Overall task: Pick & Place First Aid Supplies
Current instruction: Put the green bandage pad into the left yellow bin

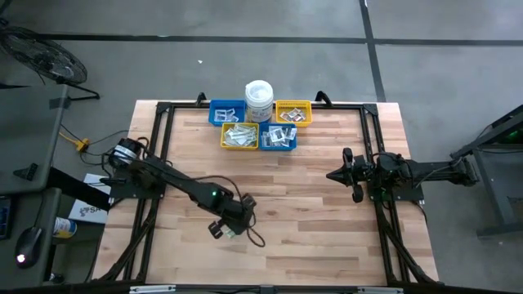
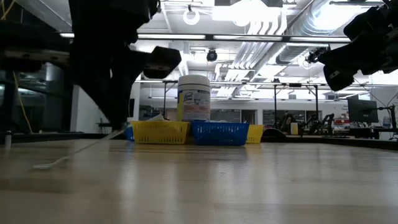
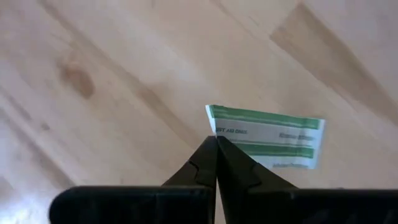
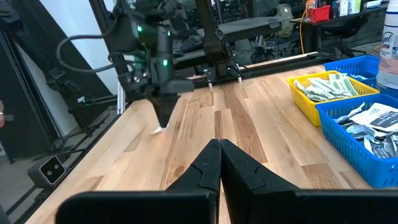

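Since the green-and-white strip packet (image 3: 266,138) looks thin, light and floppy, the left gripper (image 3: 216,144), pressed together, pinches its edge just above the counter (image 3: 124,74); right gripper (image 4: 219,148) idle, closed.

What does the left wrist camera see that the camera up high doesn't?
Only the left wrist view shows the green-and-white packet up close, its corner pinched in the shut left gripper. Only the high view shows the four bins, the white tub and the waiting right gripper. Both show the wooden table.
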Controlling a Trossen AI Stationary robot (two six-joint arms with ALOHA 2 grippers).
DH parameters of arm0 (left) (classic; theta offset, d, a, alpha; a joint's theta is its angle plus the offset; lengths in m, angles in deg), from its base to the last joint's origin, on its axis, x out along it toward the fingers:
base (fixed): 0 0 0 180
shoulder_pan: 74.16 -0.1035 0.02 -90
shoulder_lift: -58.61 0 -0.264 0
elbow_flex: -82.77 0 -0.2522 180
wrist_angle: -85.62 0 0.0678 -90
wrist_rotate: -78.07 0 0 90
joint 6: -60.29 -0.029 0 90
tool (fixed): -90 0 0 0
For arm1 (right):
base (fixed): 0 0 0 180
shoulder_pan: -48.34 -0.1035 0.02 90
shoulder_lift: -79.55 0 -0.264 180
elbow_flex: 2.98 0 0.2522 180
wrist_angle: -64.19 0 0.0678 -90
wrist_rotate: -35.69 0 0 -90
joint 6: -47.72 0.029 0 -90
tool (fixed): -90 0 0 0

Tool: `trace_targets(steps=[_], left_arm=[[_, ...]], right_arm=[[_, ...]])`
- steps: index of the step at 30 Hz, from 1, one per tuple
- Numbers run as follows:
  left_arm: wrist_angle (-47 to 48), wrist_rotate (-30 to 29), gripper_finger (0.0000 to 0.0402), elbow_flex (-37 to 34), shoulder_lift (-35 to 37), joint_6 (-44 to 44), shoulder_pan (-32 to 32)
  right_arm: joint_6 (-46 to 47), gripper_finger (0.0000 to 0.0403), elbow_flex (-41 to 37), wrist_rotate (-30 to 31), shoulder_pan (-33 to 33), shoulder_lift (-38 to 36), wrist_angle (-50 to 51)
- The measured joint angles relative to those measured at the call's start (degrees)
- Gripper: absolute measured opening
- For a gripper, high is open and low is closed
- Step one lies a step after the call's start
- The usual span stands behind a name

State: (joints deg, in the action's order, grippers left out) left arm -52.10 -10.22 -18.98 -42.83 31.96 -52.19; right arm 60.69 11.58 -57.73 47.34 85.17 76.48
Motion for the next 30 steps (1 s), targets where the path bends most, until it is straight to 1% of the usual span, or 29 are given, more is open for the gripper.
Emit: trace_targets(steps=[4, 8, 12, 17, 20, 25, 30], left_arm=[[1.11, -1.44, 0.0, 0.47, 2.0, 3.39, -0.59], [1.4, -4.56, 0.0, 0.76, 5.77, 7.23, -0.61], [3.0, -8.12, 0.0, 0.7, 9.31, 13.21, -0.61], [4.29, -15.58, 0.0, 0.76, 13.31, 21.24, -0.65], [5.43, -20.34, 0.0, 0.78, 15.81, 27.37, -1.9], [6.11, -27.81, 0.0, 0.78, 19.77, 36.87, -5.63], [6.15, -34.83, 0.0, 0.78, 22.74, 48.75, -11.35]], right_arm=[[0.0, 0.0, 0.0, 0.02, -0.02, 0.0, 0.0], [0.0, 0.0, 0.0, 0.01, 0.01, 0.0, 0.0], [0.0, 0.0001, 0.0, 0.0, -0.02, 0.0, 0.0], [0.0, 0.0, 0.0, 0.01, -0.02, 0.0, 0.0], [0.0, 0.0, 0.0, 0.0, -0.02, 0.0, 0.0], [0.0, 0.0, 0.0, 0.01, -0.01, 0.0, 0.0], [0.0, 0.0, 0.0, 0.0, -0.02, 0.0, 0.0]])
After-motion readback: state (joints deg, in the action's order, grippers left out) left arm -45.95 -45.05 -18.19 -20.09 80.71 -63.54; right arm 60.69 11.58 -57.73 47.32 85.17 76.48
